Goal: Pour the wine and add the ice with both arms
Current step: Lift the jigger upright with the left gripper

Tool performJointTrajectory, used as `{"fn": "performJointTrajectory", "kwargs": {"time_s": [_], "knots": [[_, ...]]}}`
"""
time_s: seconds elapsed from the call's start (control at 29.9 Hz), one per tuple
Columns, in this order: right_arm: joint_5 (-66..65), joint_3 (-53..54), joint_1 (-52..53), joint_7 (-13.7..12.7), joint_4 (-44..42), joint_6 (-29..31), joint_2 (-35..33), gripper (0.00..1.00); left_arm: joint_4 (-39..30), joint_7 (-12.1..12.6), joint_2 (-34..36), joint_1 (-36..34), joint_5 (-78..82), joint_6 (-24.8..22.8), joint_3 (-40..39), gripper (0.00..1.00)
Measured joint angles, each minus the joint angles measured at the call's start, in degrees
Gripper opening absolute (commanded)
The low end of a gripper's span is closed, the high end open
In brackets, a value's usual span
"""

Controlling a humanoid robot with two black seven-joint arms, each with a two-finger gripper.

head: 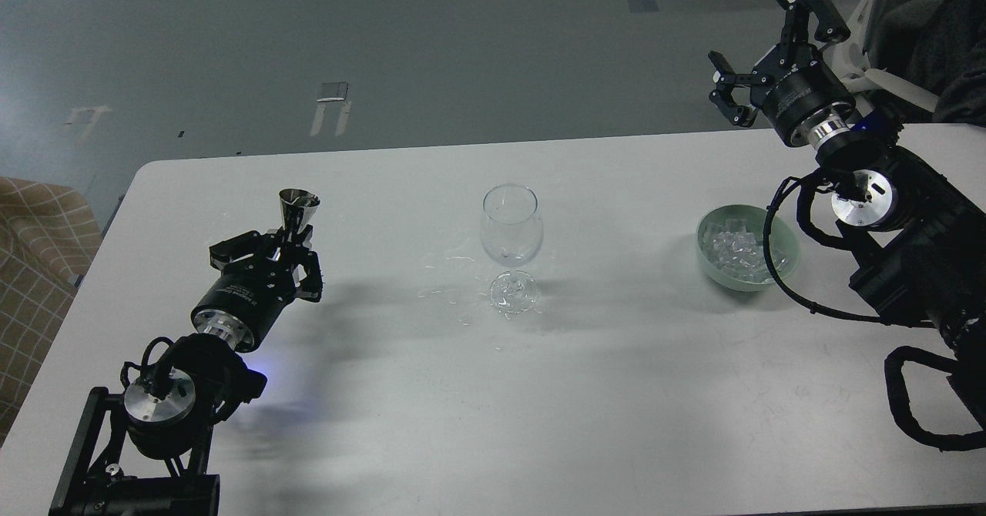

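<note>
From my head view I see a white, smooth-topped desk (616, 393) with a clear stemmed wine glass (511, 246) standing upright near its middle. How much wine, if any, is in the bowl of the glass is hard to judge through the reflections. Small clear splashes or glints lie on the desk around the glass foot; I cannot tell whether they are liquid or light.

My left gripper (291, 248) reaches in from the lower left, low over the desk. Its fingers (311, 273) are closed round the lower part of a small shiny metal cone-shaped cup (297, 206), which stands upright with its mouth up, well left of the glass. The cup's base is hidden behind the fingers, and I cannot see whether anything is in it.

My right gripper (759, 46) is raised beyond the far right edge of the desk, its fingers (725, 65) spread wide with nothing between them. Below it, a pale green round bowl (712, 258) sits on the desk, holding the ice (732, 250), a heap of small clear cubes. A looping black cable (770, 246) of the right arm crosses in front of the bowl and hides part of its right side.
</note>
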Motion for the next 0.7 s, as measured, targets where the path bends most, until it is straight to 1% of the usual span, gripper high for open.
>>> {"fn": "performJointTrajectory", "kwargs": {"time_s": [0.13, 0.57, 0.7], "knots": [[0.00, 0.00, -0.28, 0.00, 0.01, 0.00, 0.00, 1.00, -1.08, -0.53, -0.10, -0.47, -1.39, 0.45, -0.04, 0.00], [-0.08, -0.09, -0.19, 0.00, 0.03, 0.00, 0.08, 1.00, -5.31, -0.63, -0.12, -1.26, -1.59, 0.74, -0.03, 0.00], [-0.09, -0.09, -0.16, -0.05, 0.01, 0.00, -0.02, 1.00, -7.10, -0.56, -0.12, -1.34, -1.62, 1.98, 0.15, 0.00]]}}
